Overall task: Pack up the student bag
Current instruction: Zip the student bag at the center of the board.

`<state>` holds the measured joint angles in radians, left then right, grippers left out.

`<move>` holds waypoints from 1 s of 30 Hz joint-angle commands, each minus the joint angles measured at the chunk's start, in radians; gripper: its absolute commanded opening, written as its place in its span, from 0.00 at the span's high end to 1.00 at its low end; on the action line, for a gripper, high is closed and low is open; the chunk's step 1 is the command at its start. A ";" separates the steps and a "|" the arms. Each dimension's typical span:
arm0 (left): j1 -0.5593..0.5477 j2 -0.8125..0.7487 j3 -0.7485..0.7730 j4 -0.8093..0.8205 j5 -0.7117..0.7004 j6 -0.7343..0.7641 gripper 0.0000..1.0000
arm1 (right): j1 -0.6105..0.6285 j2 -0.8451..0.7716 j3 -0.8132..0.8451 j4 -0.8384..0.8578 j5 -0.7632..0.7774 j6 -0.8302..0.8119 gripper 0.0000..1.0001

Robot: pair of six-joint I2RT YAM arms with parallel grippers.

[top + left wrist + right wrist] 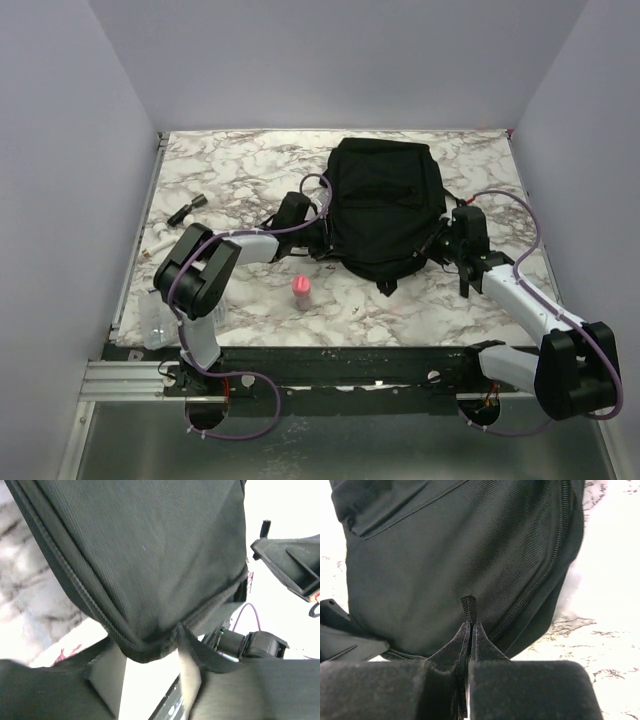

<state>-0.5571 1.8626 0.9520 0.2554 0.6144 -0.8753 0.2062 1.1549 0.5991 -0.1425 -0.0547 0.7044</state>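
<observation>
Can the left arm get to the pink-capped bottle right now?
Probably yes. The pink-capped bottle stands alone on bare marble, just nearer the bases than the left tool, with nothing between them. The tool sits against the left corner of the student bag and would need to back off first.

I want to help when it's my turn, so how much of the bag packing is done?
Nothing looks packed yet. The pink-capped bottle and a small dark object lie on the table outside the student bag, whose zip looks closed. In hand: the right gripper pinches a black tab on the bag, and the left gripper is at its other side. Left: opening it and putting things in.
</observation>
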 commanded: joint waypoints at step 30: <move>-0.138 0.091 0.227 0.005 0.110 -0.844 0.42 | -0.001 0.007 -0.058 0.229 -0.426 -0.166 0.96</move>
<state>-0.6949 1.9079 1.1442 0.2470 0.7174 -1.5723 0.2035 1.1801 0.5541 0.0380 -0.4240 0.5644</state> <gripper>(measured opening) 0.561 0.035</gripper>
